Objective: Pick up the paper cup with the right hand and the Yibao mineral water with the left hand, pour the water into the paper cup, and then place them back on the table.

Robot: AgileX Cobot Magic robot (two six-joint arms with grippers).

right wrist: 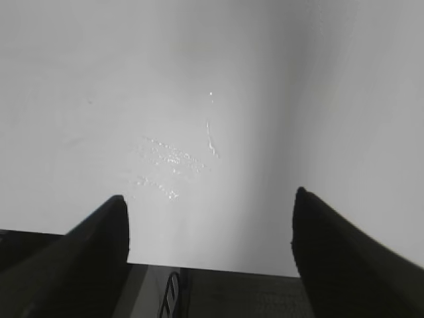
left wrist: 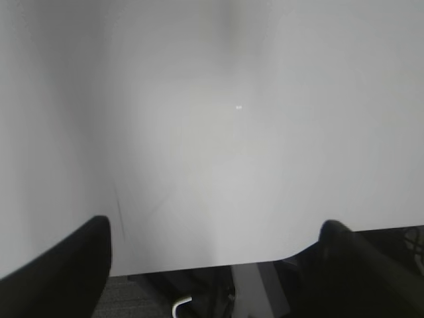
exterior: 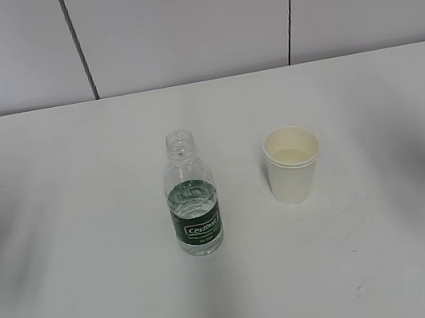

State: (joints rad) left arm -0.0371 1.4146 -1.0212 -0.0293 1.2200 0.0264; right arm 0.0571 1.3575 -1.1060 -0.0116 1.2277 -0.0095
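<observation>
1. Near the middle of the plain white flat bench (exterior: 75, 312) stands the small clear ribbed plastic mineral water bottle (exterior: 192, 195), upright and uncapped, with water reaching partway up and a dark green label around its lower body.
2. Just to the right of it, apart and not touching, stands the small off-white tapered paper cup (exterior: 293, 163), upright, mouth open, cream inside; it is shorter than the bottle.
3. Neither arm shows in the exterior view, so both things rest untouched.
4. The left end effector (left wrist: 212, 265) hangs over the bench's near edge with its fingers spread wide and nothing between them; only bare white surface lies ahead of it.
5. The right end effector (right wrist: 211, 252) is likewise wide and empty, above a scuffed patch by the near edge.
6. The step in hand appears to be the first reach. To do it well, the right end effector should close on the cup's wall below the rolled rim, gently enough not to crush the paper, while the left takes the bottle around the labelled band, keeping it upright so the open neck does not spill.
7. White lettering sits on the green label, but it is too small to read with confidence.
</observation>
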